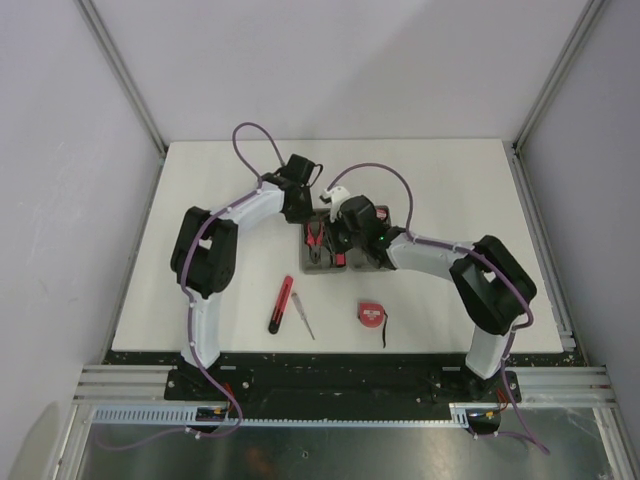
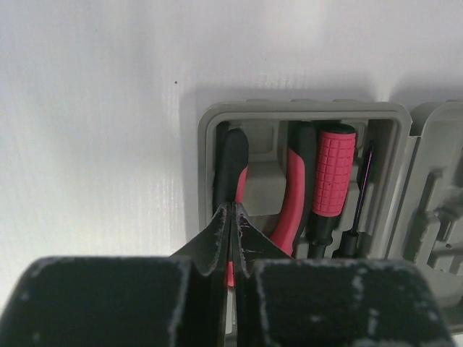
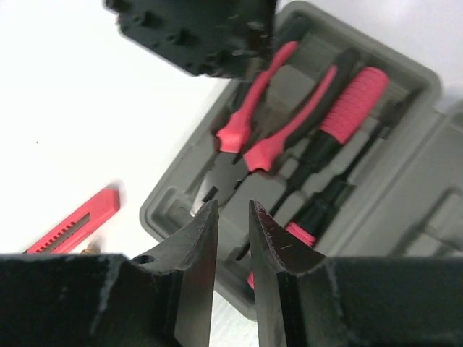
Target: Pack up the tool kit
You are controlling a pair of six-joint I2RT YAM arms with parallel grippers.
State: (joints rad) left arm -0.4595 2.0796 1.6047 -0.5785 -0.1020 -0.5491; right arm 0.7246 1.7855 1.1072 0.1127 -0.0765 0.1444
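Observation:
The grey tool case (image 1: 372,262) lies open mid-table. Red-and-black pliers (image 1: 316,243) and a red-handled screwdriver (image 2: 334,170) lie in its recesses. My left gripper (image 1: 310,213) is shut, its tips (image 2: 233,207) right over the pliers' left handle (image 2: 233,163) at the case's far end (image 2: 304,108). My right gripper (image 1: 341,238) is narrowly open and empty (image 3: 233,207), hovering over the case's near end (image 3: 173,195), next to the pliers' nose (image 3: 224,173). The tape measure (image 1: 371,313), a red utility knife (image 1: 281,303) and a small screwdriver (image 1: 303,322) lie on the table outside the case.
The white table (image 1: 232,293) has grey walls on three sides. The loose tools lie between the case and the arm bases. The left gripper's body (image 3: 195,29) shows in the right wrist view above the pliers' handles. The knife (image 3: 72,228) shows there too.

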